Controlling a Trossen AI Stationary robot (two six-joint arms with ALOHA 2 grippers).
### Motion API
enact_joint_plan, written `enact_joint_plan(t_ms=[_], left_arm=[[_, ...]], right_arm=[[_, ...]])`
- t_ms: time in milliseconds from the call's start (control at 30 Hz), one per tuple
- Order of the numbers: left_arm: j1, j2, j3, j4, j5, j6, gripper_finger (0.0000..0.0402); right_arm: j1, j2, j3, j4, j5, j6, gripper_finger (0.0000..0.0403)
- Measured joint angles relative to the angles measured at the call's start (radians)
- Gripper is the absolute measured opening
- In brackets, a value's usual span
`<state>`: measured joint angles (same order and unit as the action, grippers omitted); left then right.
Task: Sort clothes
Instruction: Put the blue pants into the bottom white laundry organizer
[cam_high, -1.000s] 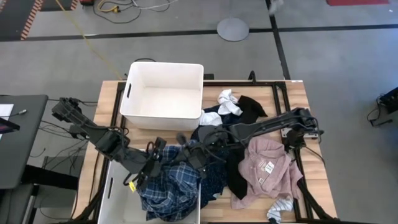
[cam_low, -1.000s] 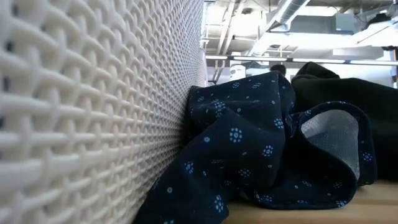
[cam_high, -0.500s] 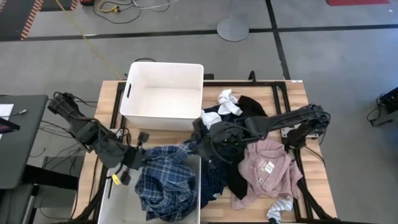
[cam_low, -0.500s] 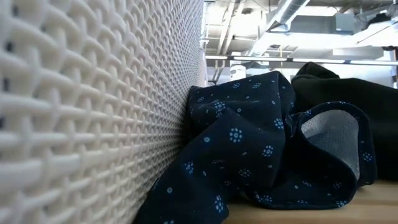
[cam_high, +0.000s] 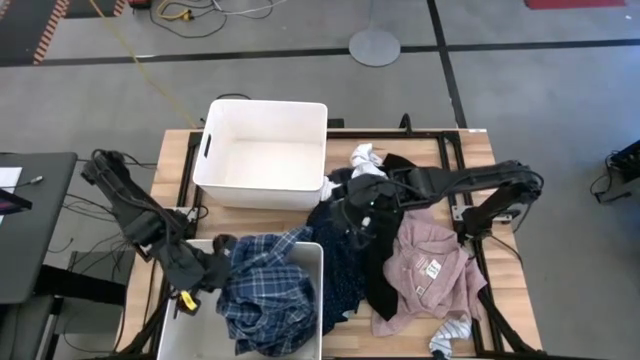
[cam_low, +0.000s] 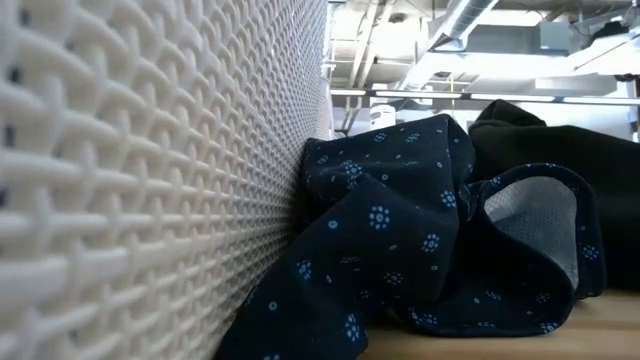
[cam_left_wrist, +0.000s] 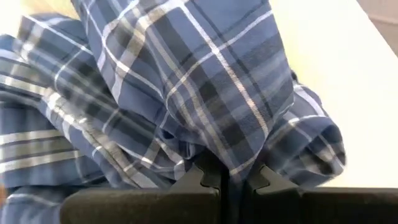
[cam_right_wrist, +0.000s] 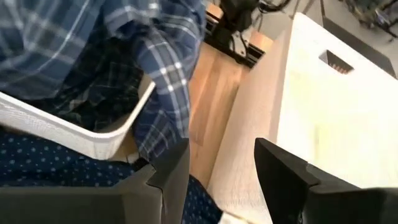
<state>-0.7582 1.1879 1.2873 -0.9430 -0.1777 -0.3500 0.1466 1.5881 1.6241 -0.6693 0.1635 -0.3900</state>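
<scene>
The blue-white plaid shirt (cam_high: 265, 290) lies bunched in the near white bin (cam_high: 190, 330), and one part of it hangs over the bin's far rim (cam_right_wrist: 158, 93). My left gripper (cam_high: 207, 268) is over the bin's left part, shut on the shirt (cam_left_wrist: 186, 93). My right gripper (cam_high: 355, 205) is open and empty above the navy dotted piece (cam_high: 340, 270), between the two bins. The black piece (cam_high: 405, 175), the pale pink shirt (cam_high: 430, 265), the white socks (cam_high: 368, 160) and a striped sock (cam_high: 450, 335) lie on the table at the right. My left gripper pinches a bunched fold of the plaid shirt (cam_left_wrist: 235, 155) between its two shut fingers, at the shirt's left side. I cannot tell how many layers it holds. The rest of the shirt lies slack in the near bin beyond the fingers.
The far white bin (cam_high: 265, 155) stands at the back left, with nothing showing in it. The near bin's woven wall (cam_low: 150, 180) fills the left of the low view, and the navy dotted piece (cam_low: 400, 250) leans against it. Bare wood shows between the bins (cam_right_wrist: 217, 106).
My left gripper has gone toward the table's left edge with the plaid shirt. The shirt was drawn out over the near bin and now lies more to the left in it. My right gripper has gone away from the near bin, toward the far right.
</scene>
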Motion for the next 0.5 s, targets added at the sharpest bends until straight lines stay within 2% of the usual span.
enact_joint_plan(t_ms=[200,500], left_arm=[[0.0,0.095,0.0,0.008,0.043,0.018,0.0],[0.027,0.216,0.0,-0.001,0.042,-0.01,0.0]], right_arm=[[-0.012,-0.013,0.0,-0.046,0.0,0.027,0.0194],[-0.009,-0.015,0.0,-0.059,-0.001,0.043,0.0194]])
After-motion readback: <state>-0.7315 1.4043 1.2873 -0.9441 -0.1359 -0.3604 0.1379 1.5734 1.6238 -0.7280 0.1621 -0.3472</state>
